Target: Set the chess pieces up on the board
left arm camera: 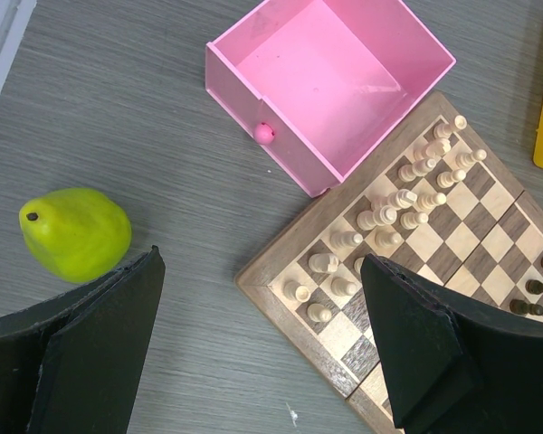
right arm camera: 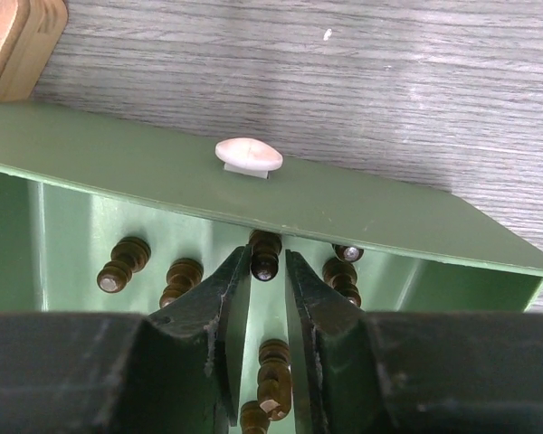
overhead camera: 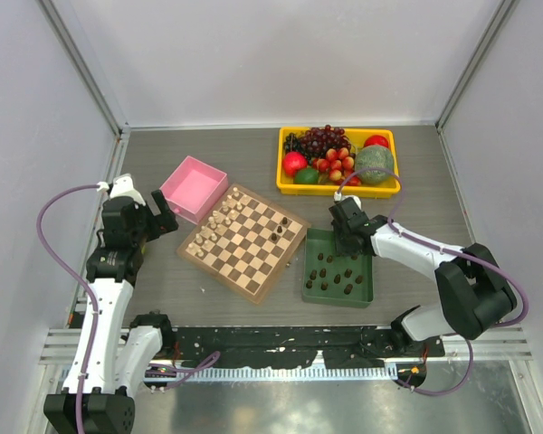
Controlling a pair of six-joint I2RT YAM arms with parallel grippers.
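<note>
Right gripper [right arm camera: 266,262]: lowered into the green tray [right arm camera: 362,221] just right of the board [overhead camera: 244,242], at the tray wall bearing the white knob [right arm camera: 249,154]. Jaws narrowly apart, flanking one upright dark piece [right arm camera: 265,256] standing against that wall. Cannot tell whether the pads press on it. More chess pieces [right arm camera: 183,278] on the tray floor, on both sides of the fingers and in the gap between them nearer the camera.

Top and left wrist views: a few chess pieces standing on the board, near the edge facing the green tray. Yellow bin [overhead camera: 299,188] of fruit beyond the board, to its right.

Left wrist view only: pear [left arm camera: 75,232] on the table [left arm camera: 145,108], left of the board. Cream pieces [left arm camera: 400,199] in two rows along the board edge away from the tray. Pink box [left arm camera: 335,81] just beside the same edge, open side up.

Right wrist view only: the close fit of the fingers around the dark piece, with a board corner at upper left.

Right arm: stretched from its base toward the board, wrist pitched down into the tray.

Left arm: folded upright, left gripper [left arm camera: 261,271] held above the table at the board's left corner. Jaws wide apart, nothing between them.
</note>
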